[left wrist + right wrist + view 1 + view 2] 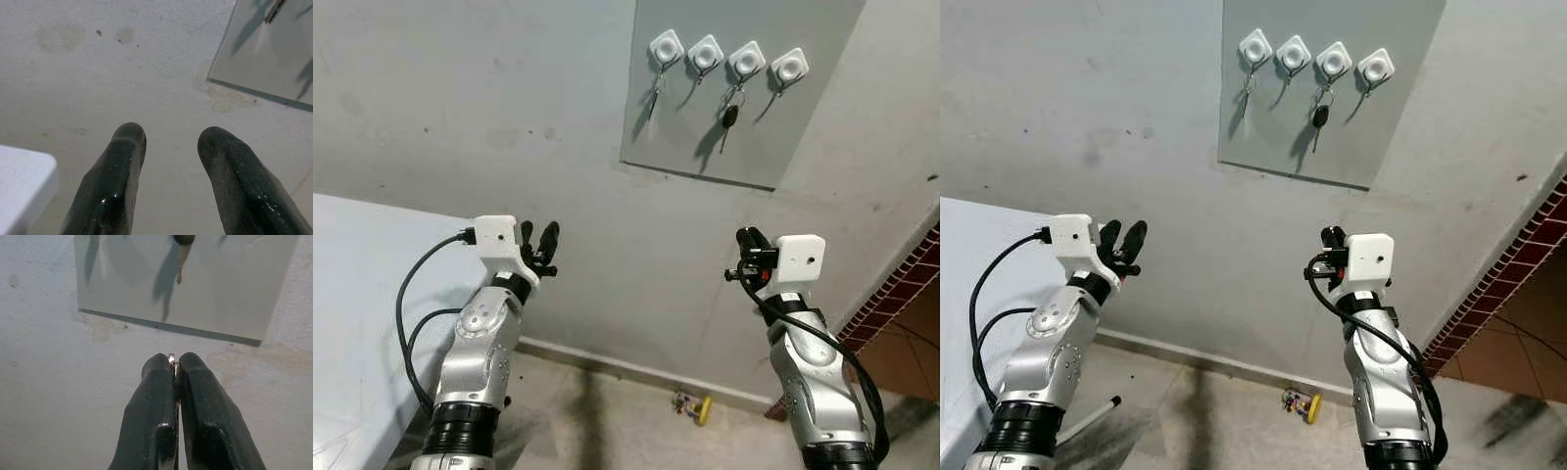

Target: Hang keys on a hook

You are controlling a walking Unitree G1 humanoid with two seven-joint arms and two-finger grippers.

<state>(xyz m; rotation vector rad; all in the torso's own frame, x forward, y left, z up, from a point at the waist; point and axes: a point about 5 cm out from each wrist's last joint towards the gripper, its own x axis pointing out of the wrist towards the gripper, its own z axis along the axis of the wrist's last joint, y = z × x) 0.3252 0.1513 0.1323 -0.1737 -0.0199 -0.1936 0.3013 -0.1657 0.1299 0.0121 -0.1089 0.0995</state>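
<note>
Four white hooks (705, 52) sit in a row on a grey panel (803, 137) high on the wall. A silver key (654, 98) hangs from the leftmost hook and a black-headed key (729, 116) from the third. Below the panel and short of the wall, my right gripper (744, 238) is raised and shut on the keys, of which a thin silver edge (171, 358) shows between the pads (195, 382). My left gripper (540, 236) is raised to the left of the panel, open with nothing between its fingers (124, 147).
A white table (352, 294) stands at my left. A small yellow and red object (695, 404) lies on the floor by the skirting. A red brick wall (901, 284) runs along the right.
</note>
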